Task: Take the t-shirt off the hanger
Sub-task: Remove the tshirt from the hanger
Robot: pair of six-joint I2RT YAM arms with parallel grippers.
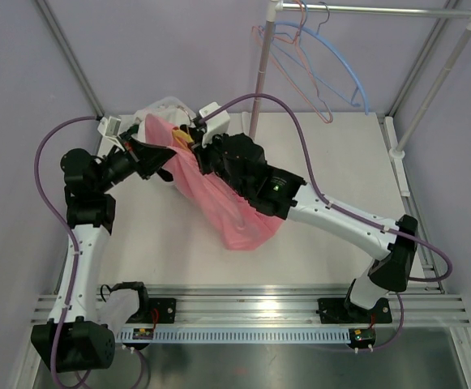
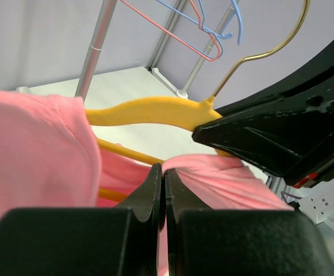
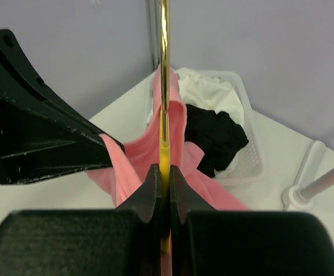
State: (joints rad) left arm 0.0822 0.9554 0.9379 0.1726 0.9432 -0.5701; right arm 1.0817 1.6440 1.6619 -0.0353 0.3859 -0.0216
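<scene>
A pink t-shirt (image 1: 227,207) hangs on a yellow hanger (image 1: 183,136) held above the table. My right gripper (image 1: 205,146) is shut on the hanger's yellow body (image 3: 164,158), just below its gold hook (image 3: 164,69). My left gripper (image 1: 170,152) is shut on a fold of the t-shirt (image 2: 212,172) at the collar, close beside the hanger (image 2: 149,109). The shirt (image 3: 132,158) drapes down from the hanger to the table. The two grippers nearly touch.
A white basket (image 1: 164,107) with white and black clothes (image 3: 218,135) stands at the back left. A clothes rail (image 1: 365,10) with blue and pink wire hangers (image 1: 316,77) stands at the back right, with its upright poles (image 1: 259,69).
</scene>
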